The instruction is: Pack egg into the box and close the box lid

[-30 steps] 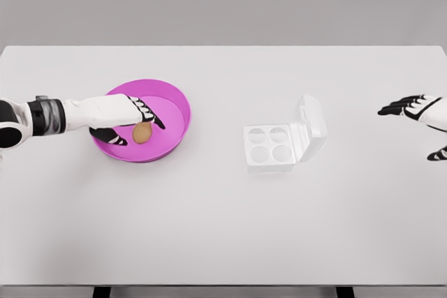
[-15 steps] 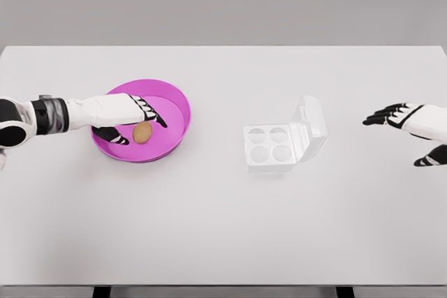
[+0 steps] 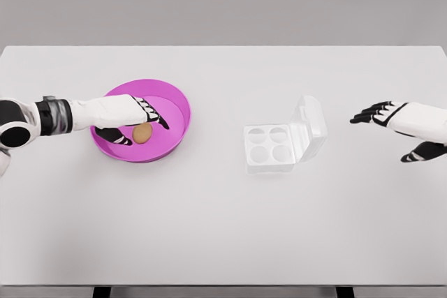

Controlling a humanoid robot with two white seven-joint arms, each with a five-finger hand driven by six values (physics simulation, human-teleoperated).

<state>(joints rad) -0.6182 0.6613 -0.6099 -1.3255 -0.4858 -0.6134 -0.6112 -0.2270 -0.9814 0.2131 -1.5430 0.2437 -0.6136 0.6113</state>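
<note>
Nothing is packed yet. The egg [image 3: 142, 132] lies in the pink bowl [image 3: 174, 102] on the left of the surface [image 3: 223, 228], and the left hand [image 3: 129, 120] reaches over it with fingers [image 3: 157, 118] spread around it; whether they grip it cannot be told. The clear box [image 3: 269, 146] stands well apart to the right, all four cups empty, lid [image 3: 311, 125] raised. The right hand [image 3: 398, 127] hovers beyond the box, fingers spread, holding nothing. Lifting, carrying, placing and closing all remain.
</note>
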